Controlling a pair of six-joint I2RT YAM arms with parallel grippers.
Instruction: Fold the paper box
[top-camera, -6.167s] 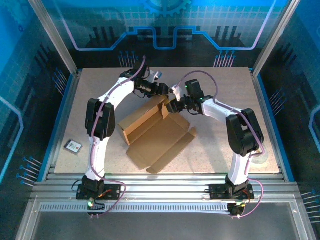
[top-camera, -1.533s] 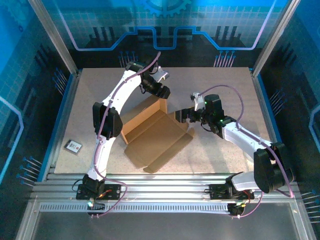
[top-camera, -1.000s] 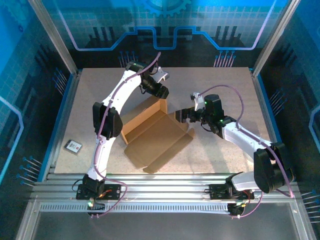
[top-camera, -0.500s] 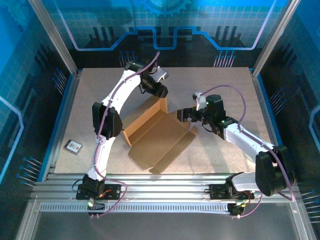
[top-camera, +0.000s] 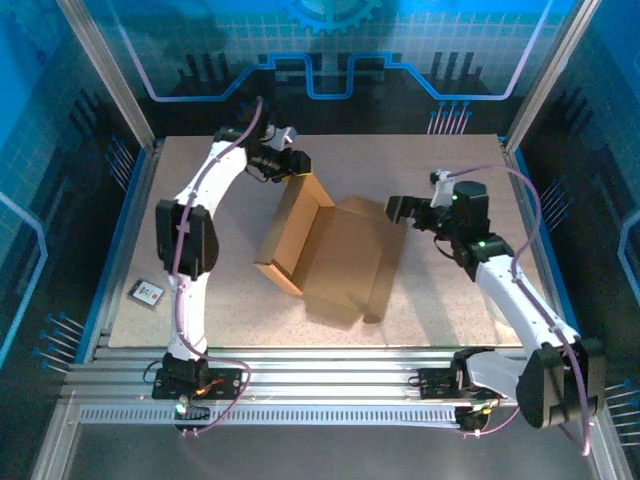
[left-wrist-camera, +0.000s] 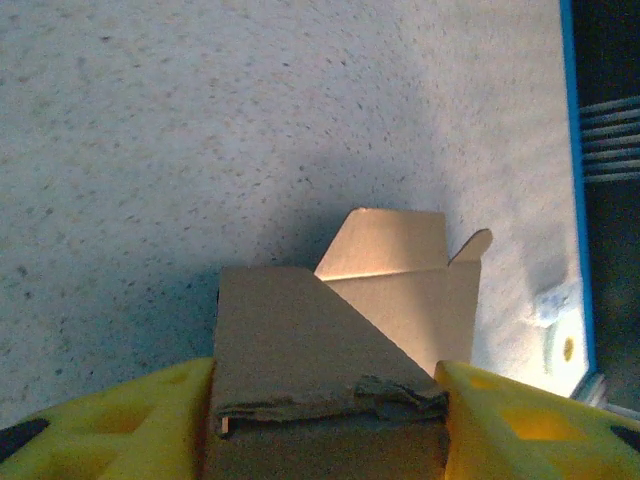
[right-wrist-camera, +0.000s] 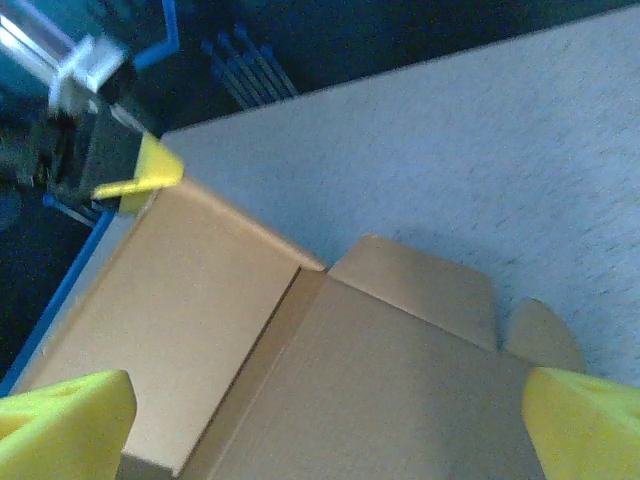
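Gripping the paper box (top-camera: 335, 250) at its far left corner, the left fingers (left-wrist-camera: 110, 425) are squeezed onto a doubled-over cardboard wall, one yellow finger on each side. The box sits mid-table (top-camera: 440, 165), half built. One long wall stands up on its left side, and a broad panel lies flat to the right with small flaps poking out. Over on the other side, the right fingers (right-wrist-camera: 585, 420) are spread wide by the box's far right corner, with nothing between them.
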